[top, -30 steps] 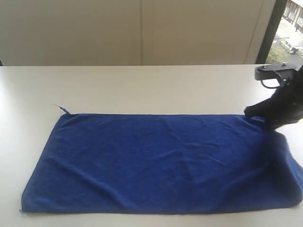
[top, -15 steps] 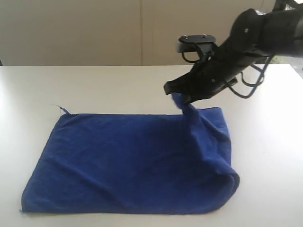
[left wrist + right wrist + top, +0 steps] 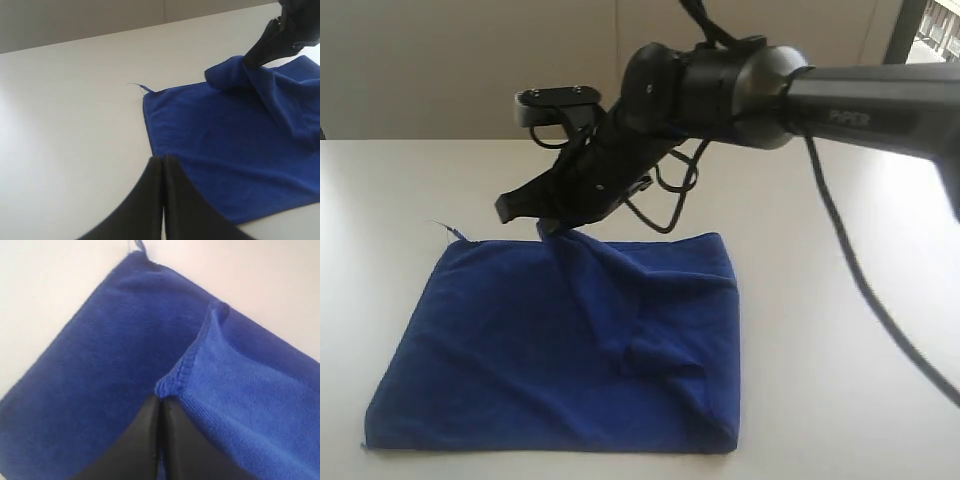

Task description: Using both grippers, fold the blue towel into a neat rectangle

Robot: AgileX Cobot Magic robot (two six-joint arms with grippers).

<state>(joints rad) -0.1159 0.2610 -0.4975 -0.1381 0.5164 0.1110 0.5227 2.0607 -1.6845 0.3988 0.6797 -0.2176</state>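
The blue towel (image 3: 510, 350) lies on the white table, its right part lifted and drawn over the left part. My right gripper (image 3: 542, 222) is shut on the towel's far corner, held just above the cloth near its far edge. In the right wrist view the hemmed corner (image 3: 172, 382) sticks out past the closed right gripper (image 3: 161, 400). My left gripper (image 3: 162, 159) is shut with nothing in it, held high above the table, well back from the towel. It does not appear in the exterior view.
The white table (image 3: 840, 330) runs around the towel on all sides. A loose thread (image 3: 442, 226) sticks out at the towel's far left corner. A pale wall stands behind the table, with a window at the far right.
My right gripper has carried the towel's far right corner leftward across the cloth, from the right edge to past the middle. The towel's right part now lies doubled over in a rumpled fold.
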